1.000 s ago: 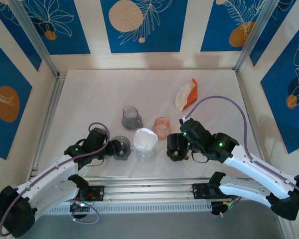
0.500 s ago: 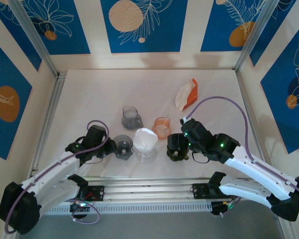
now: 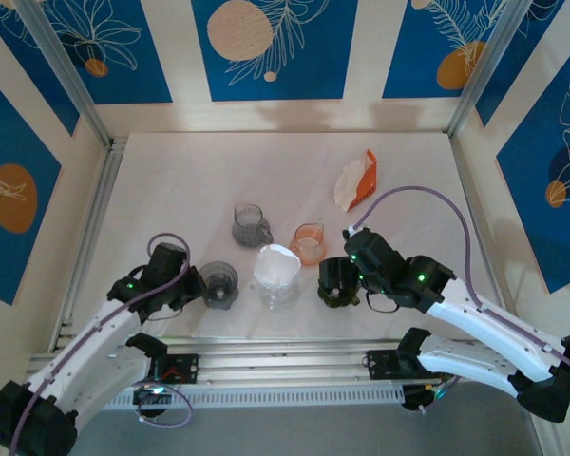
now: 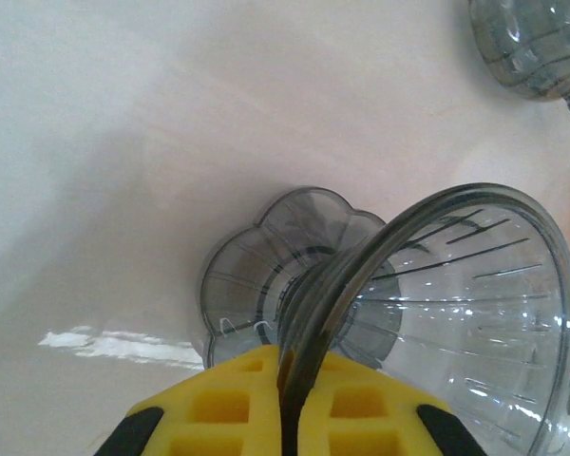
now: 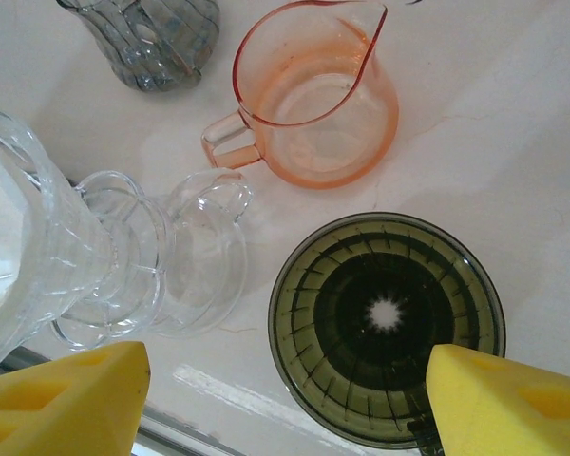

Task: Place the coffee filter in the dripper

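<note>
A white coffee filter [image 3: 276,264] already sits in the mouth of the clear dripper [image 3: 277,291], which stands in the middle of the near row. For that dripper, the placing looks done. The filter appears open and upright, but I cannot tell how deep it is seated.

Just left of the clear dripper, the left gripper [image 4: 290,380] is pinched tight on the rim of a grey dripper [image 4: 437,285]. This dripper holds no filter and stands upright; its scalloped foot shows behind the cone. Just right of the clear dripper, the right gripper [image 5: 287,361] hangs with its jaws spread wide and nothing between them, over a dark green dripper [image 5: 387,323] that also has no filter.

Behind the clear dripper stand an orange jug [image 5: 313,104] and a grey jug [image 3: 250,225]. Farther back and to the right lies the filter packet [image 3: 357,180].

If the grey or green dripper is the one meant, fetching a filter from the packet and seating it is still to do.
</note>
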Tool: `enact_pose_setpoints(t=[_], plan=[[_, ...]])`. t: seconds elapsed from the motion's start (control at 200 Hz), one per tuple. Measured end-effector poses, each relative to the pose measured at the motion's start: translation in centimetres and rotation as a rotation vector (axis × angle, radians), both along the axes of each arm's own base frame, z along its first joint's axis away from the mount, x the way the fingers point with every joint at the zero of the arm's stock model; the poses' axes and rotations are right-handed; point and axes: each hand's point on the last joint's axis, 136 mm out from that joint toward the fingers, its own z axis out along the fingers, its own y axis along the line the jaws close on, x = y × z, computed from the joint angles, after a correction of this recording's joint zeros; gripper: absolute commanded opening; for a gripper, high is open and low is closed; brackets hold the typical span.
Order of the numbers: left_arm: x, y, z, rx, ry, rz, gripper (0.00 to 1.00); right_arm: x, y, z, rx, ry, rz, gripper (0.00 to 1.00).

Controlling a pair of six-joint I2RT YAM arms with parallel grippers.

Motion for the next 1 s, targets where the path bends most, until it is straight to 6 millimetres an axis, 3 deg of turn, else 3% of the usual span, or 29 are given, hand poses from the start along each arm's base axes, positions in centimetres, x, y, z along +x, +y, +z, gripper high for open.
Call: enact_pose_setpoints(t=[0.215,0.405,0.62,0.74,0.875,1.0], plan=[[-1.3,2.1,-0.2,0.042,0.027,0.055,0.08,-0.3,-0.3,-0.9,-0.014,0.017,0.002,0.77],[-2.1,2.6,-0.8,0.055,0.052,0.063,0.42,-0.5,-0.3,-0.6,0.001,0.013,0.004,0.77],[-2.2,2.9,-0.2,0.056,0.041,0.073,0.58,-1.0,0.2,-0.8,0.030,0.029,0.038,0.77],[-1.9,2.8,1.8,0.036,-0.013,0.071,0.75,-2.0,1.1,-1.7,0.074,0.054,0.100,0.77],[-1.0,2.6,6.3,-0.006,-0.144,0.075,0.92,-3.5,3.0,-2.9,0.117,0.096,0.205,0.76],[-0.5,2.6,9.5,-0.028,-0.234,0.073,0.98,-5.0,4.8,-3.8,0.132,0.121,0.294,0.72]])
